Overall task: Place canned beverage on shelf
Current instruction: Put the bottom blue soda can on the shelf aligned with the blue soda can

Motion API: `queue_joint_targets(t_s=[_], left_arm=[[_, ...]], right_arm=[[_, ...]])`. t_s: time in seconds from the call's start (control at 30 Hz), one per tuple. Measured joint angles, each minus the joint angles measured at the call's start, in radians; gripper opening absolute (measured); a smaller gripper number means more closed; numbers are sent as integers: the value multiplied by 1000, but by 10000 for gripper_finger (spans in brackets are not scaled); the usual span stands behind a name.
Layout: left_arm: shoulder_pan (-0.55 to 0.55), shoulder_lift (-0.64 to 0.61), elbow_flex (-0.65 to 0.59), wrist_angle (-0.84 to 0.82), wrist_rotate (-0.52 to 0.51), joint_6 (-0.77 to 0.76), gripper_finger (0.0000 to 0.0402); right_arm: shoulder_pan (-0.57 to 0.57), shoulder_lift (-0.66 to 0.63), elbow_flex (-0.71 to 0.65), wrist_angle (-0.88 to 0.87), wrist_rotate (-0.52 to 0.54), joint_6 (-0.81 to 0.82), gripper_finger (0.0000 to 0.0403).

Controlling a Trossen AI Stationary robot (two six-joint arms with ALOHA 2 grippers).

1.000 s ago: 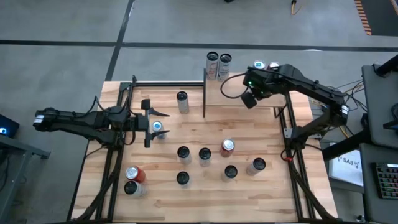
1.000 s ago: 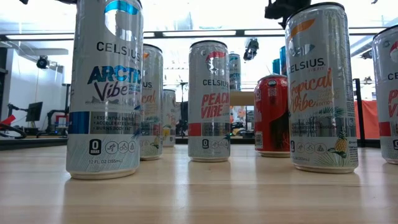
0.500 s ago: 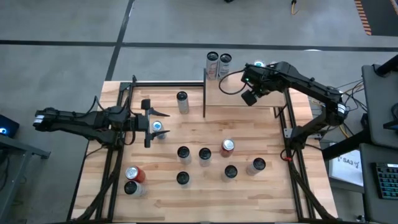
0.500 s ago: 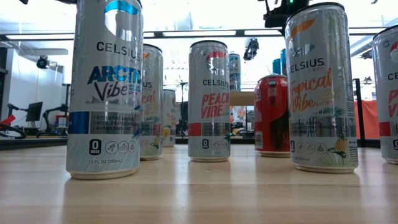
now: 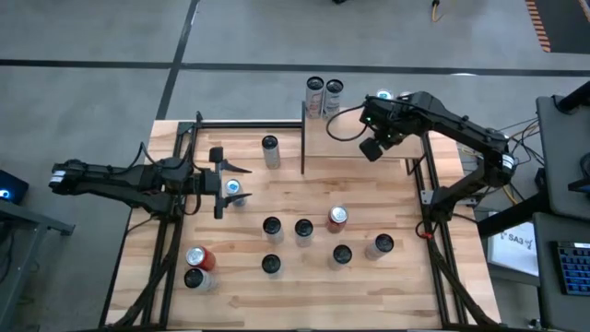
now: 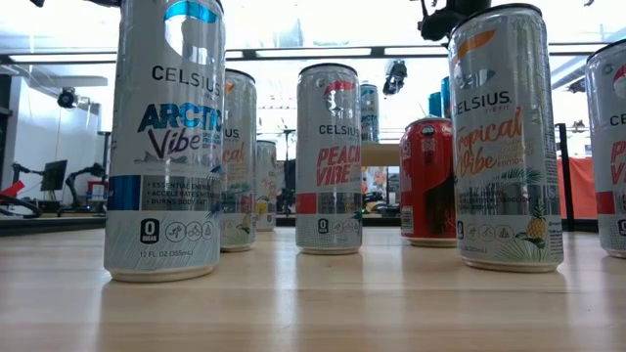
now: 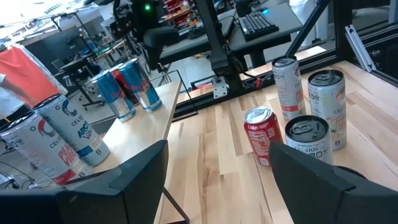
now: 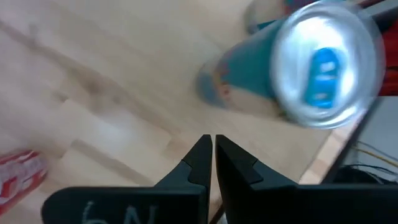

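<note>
Bare shelf (image 5: 355, 148) board is seen beneath the right tool (image 5: 371, 148); two cans (image 5: 324, 93) block its far-left corner, another pair (image 5: 394, 98), seemingly, behind it.

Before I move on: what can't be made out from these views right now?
- Teal can with blue tab, right wrist view: label blurred, unreadable.
- Shut right gripper: low view shows only a dark piece at the top edge.
- Light-wood shelf with black posts, high view: right arm covers part.

Red can (image 5: 337, 218) among silver cans (image 5: 303, 228); teal-sided can (image 8: 292, 68), blue tab; pale wood shelf (image 5: 359, 138), black posts.
</note>
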Motion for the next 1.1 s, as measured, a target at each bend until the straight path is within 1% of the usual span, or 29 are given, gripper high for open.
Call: queue_joint_targets(t_s=[0.17,0.27,0.43,0.53,0.67,0.73,0.87,0.9,1.03,1.1], left_arm=[[0,0,0,0,0,0,262],[0,0,0,0,0,0,262],[0,0,0,0,0,0,262],[0,0,0,0,0,0,262],[0,0,0,0,0,0,262],[0,0,0,0,0,0,262],[0,0,0,0,0,0,262],[0,0,0,0,0,0,262],[0,0,0,0,0,0,262],[0,0,0,1,0,0,262]], right_arm=[[-24,0,0,0,82,-1,12],[-36,0,0,8,91,-13,12],[-44,3,0,14,178,-31,12],[-44,3,0,18,190,-65,12],[-44,3,0,17,199,-66,12],[-44,3,0,17,190,-60,12],[-44,3,5,24,55,-60,12],[-43,1,6,41,37,-60,12],[-34,-20,6,155,26,-68,12],[-34,-30,7,204,47,-69,12]])
